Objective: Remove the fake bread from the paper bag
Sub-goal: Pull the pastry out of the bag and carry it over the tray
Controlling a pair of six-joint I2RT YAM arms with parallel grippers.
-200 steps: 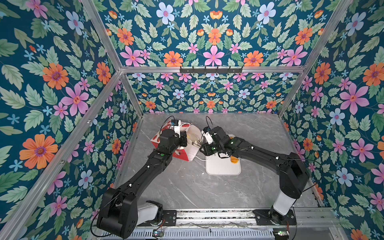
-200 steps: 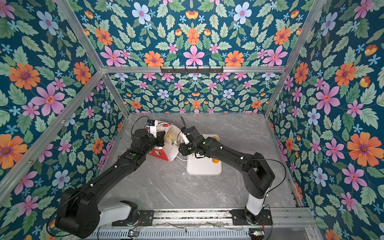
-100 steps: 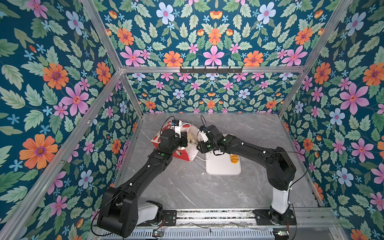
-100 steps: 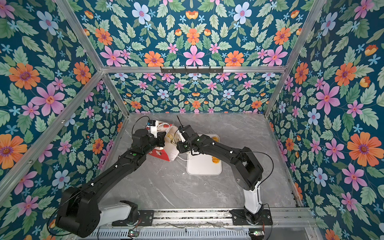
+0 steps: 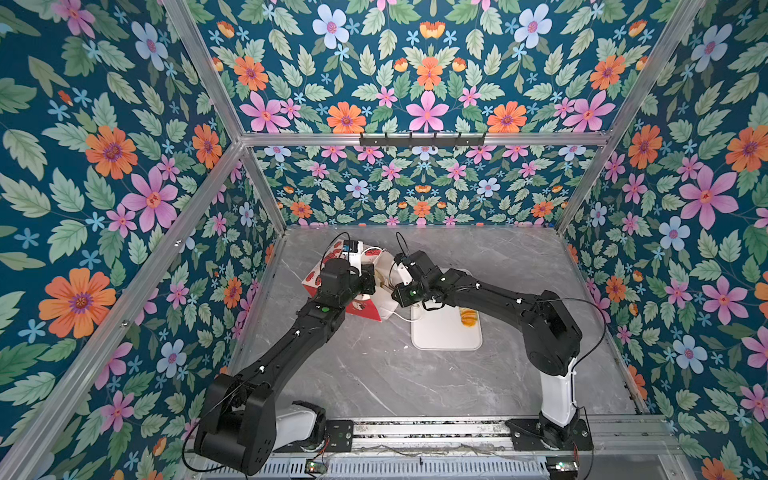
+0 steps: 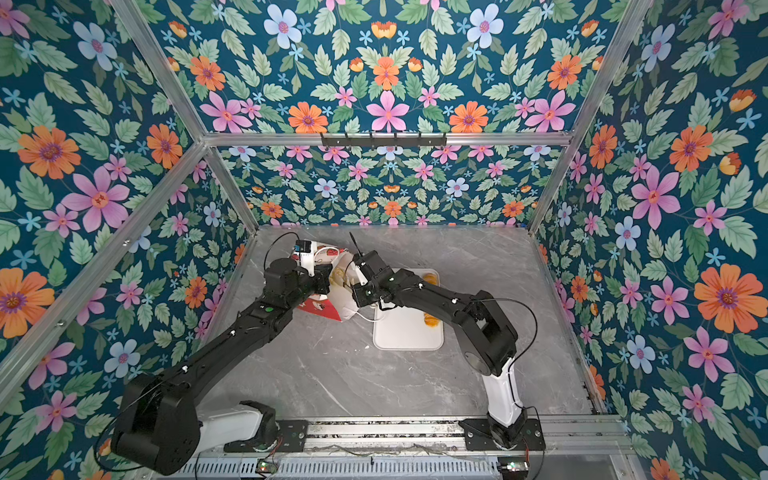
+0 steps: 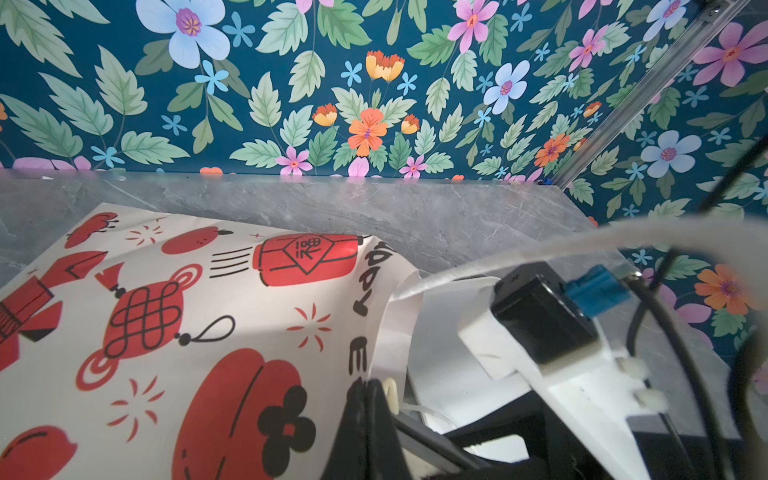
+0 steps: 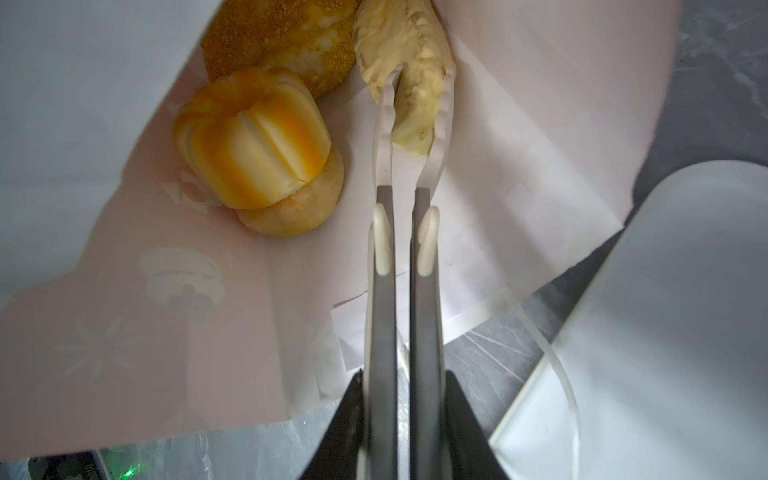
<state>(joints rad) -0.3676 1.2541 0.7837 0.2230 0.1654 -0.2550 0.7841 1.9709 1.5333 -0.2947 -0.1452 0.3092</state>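
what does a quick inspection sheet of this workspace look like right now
surface: grey marbled tabletop, no spills seen
job's things: paper bag on its side, mouth toward the white tray; inside it a fluted ring, seeded loaf and pale twist; two bread pieces on the tray
clutter: nothing seen
grippers: left gripper shut on the bag's rim; right gripper inside the bag, shut on the twist
cables: black cable loops over the left wrist, another by the right arm; the bag's cord handle lies on the table by the tray
surroundings: floral walls, aluminium frame, hook rail
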